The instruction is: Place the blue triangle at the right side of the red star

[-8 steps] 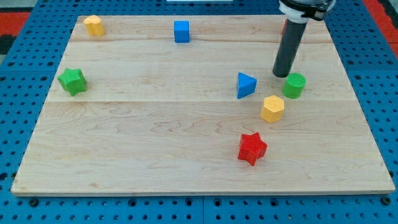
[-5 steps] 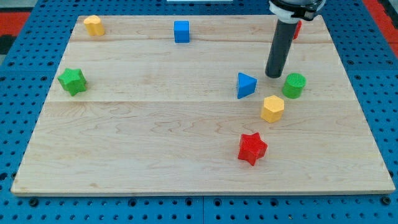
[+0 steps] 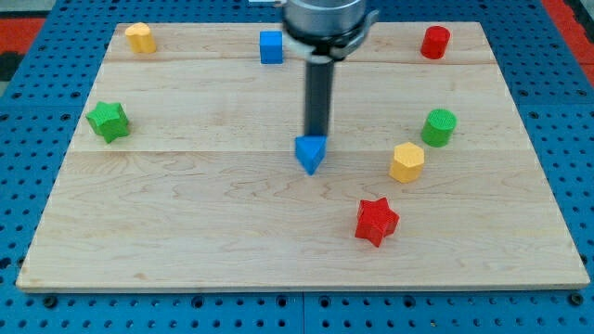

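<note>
The blue triangle [image 3: 310,153] lies near the board's middle, up and to the left of the red star [image 3: 376,221]. My tip [image 3: 316,135] stands right at the triangle's top edge, touching it or nearly so. The rod rises from there toward the view's top. The red star sits low on the board, right of centre, well apart from the triangle.
A yellow hexagon block [image 3: 406,161] and a green cylinder [image 3: 439,127] lie to the star's upper right. A red cylinder [image 3: 434,43], a blue cube [image 3: 271,46] and a yellow block [image 3: 140,37] sit along the top. A green star [image 3: 109,121] is at the left.
My tip has swept left from beside the green cylinder to the board's middle. The blue triangle has moved left and slightly down, and has turned.
</note>
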Controlling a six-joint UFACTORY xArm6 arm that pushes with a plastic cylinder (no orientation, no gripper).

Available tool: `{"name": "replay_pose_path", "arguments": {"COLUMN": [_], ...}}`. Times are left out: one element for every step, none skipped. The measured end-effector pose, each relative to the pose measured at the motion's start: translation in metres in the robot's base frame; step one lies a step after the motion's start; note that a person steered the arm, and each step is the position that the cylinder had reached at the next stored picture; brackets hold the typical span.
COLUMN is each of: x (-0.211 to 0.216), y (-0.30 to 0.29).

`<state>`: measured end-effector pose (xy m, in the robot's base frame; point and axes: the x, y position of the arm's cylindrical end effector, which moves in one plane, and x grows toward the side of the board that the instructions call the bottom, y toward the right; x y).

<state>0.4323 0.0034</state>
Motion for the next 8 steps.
{"name": "replay_pose_path", "arguments": {"x": [0.017, 0.024, 0.035, 0.039, 0.043, 0.056, 0.07, 0.095], "y": [-0.007, -0.056, -0.074, -0.03, 0.031, 0.088, 0.134, 0.144]}}
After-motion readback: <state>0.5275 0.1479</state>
